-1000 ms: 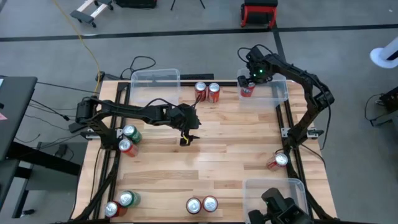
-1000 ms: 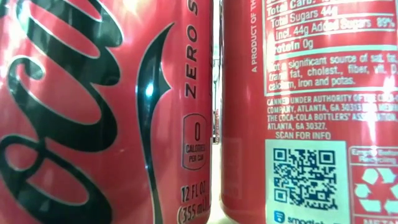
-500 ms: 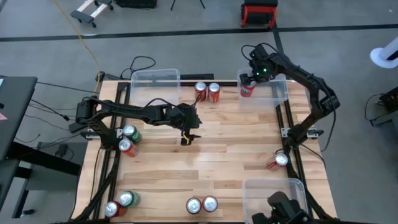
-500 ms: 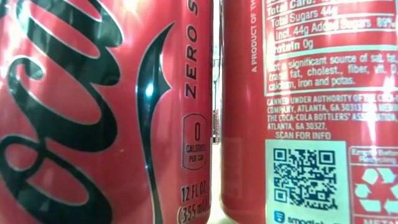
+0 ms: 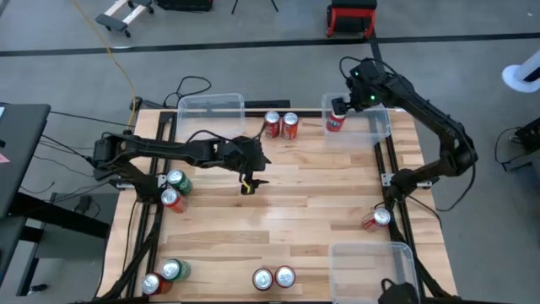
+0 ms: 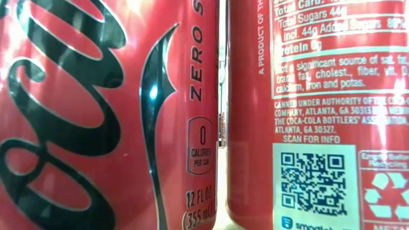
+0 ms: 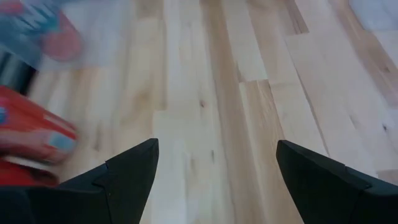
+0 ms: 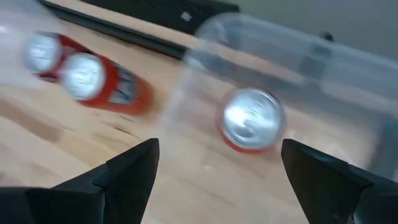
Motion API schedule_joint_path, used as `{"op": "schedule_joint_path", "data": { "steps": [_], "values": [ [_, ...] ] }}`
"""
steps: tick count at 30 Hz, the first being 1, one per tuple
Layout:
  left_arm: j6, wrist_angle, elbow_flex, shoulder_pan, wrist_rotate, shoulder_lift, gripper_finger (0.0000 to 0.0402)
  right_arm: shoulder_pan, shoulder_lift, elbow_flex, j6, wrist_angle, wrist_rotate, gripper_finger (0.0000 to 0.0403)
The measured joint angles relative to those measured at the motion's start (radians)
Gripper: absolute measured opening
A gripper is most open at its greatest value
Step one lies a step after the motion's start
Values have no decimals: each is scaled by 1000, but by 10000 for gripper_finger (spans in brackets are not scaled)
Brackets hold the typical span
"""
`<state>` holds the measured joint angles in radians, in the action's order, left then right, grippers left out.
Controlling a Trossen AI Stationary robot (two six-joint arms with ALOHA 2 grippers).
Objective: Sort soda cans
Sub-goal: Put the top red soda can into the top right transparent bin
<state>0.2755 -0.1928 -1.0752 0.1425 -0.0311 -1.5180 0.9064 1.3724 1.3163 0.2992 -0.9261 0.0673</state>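
I am only just started. One red can [image 5: 335,123] stands inside the clear bin [image 5: 378,127] at the upper right of the high view. My right claw [image 5: 339,105] hangs just above that can with its fingers spread wide and nothing in them, so I think that can is dropped off. My left claw [image 5: 247,185] is over bare wood in the middle of the counter [image 5: 304,203], spread wide too and holding nothing.

All the other cans are out on the counter and need sorting.

Now I count. I see ten cans in the high view:
- One red can in the upper right bin.
- Two red cans [image 5: 281,125] side by side at the top middle, between the two top bins.
- One green can [image 5: 178,181] and one red can [image 5: 172,200] touching at the left edge.
- One green can [image 5: 173,270] and one red can [image 5: 153,284] at the lower left corner.
- Two red cans [image 5: 273,278] at the bottom middle, right in front of the low camera.
- One red can [image 5: 376,219] standing upright at the right edge.

That makes eight red and two green.

I count three clear bins: the upper left one [image 5: 211,112], the upper right one, and the lower right one [image 5: 371,263]. Only the upper right bin has a can in it.
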Motion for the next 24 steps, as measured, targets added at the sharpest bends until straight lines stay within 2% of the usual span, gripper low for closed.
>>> {"op": "schedule_joint_path", "data": {
  "steps": [3, 10, 17, 22, 24],
  "values": [
    [14, 2, 0, 22, 41, 43, 322, -57, -8, 0, -19, 84, 48, 358],
    [18, 4, 0, 100, 58, 142, 322, -198, 54, 5, -19, 242, 120, 358],
    [-19, 24, 0, 189, 84, 237, 322, -291, 189, 105, -45, 275, 119, 358],
    [-64, -4, 0, 212, 83, 243, 322, -320, 297, 215, -84, 274, 105, 358],
    [-64, -37, 0, 212, 91, 242, 322, -325, 335, 252, -63, 252, 68, 358]
  ]
}}
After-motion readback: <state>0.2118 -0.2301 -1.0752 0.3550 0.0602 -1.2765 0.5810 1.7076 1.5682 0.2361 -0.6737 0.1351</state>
